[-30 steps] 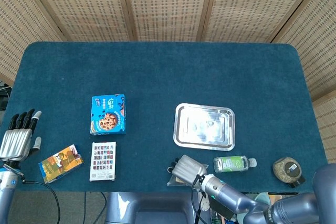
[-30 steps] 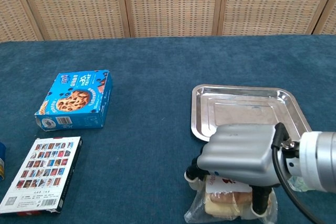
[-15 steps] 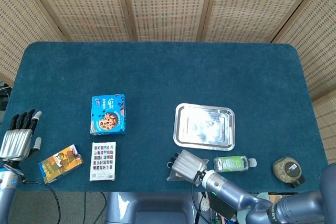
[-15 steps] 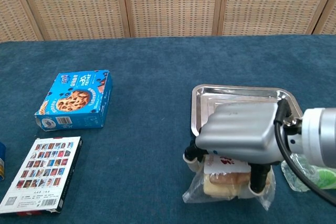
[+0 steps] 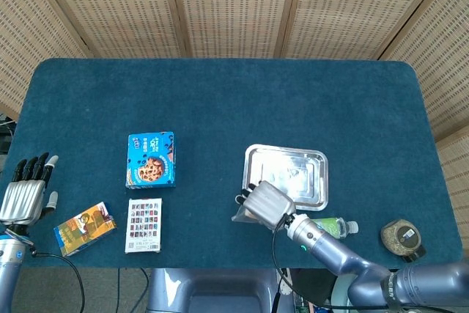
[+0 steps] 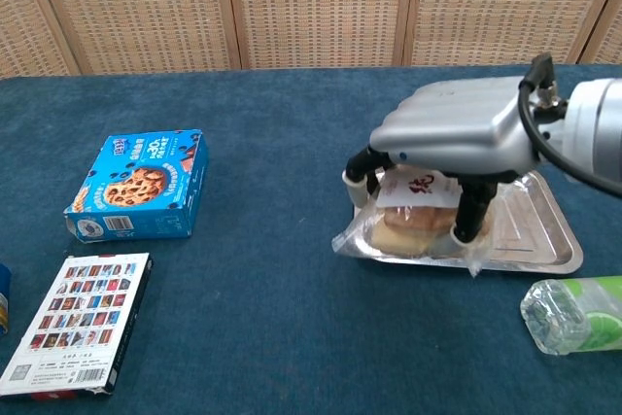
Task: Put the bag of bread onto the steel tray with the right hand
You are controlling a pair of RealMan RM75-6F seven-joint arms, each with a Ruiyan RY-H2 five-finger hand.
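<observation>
**Bread bag hangs over the tray's near corner, and a loose release could leave it half off**

The right robot hand (image 6: 457, 128) grasps the bag of bread (image 6: 416, 227) from above, fingers (image 6: 469, 211) down either side of it; the bag sits over the front-left corner of the steel tray (image 6: 544, 230), its clear plastic tail spilling past the rim toward the worktop (image 6: 272, 308); whether the bag rests on the tray or hangs just above it, I cannot tell. Letting go here risks the bag straddling the rim and sliding off, since part of it lies outside the tray; the slack plastic could also catch on a finger as the hand opens and drag the bag out. A low carry inward could knock the rim and shove the light tray; the plastic bottle (image 6: 573, 314) lies near its front edge. The left robot hand (image 5: 26, 192) rests released at the worktop's far left, fingers spread.
</observation>
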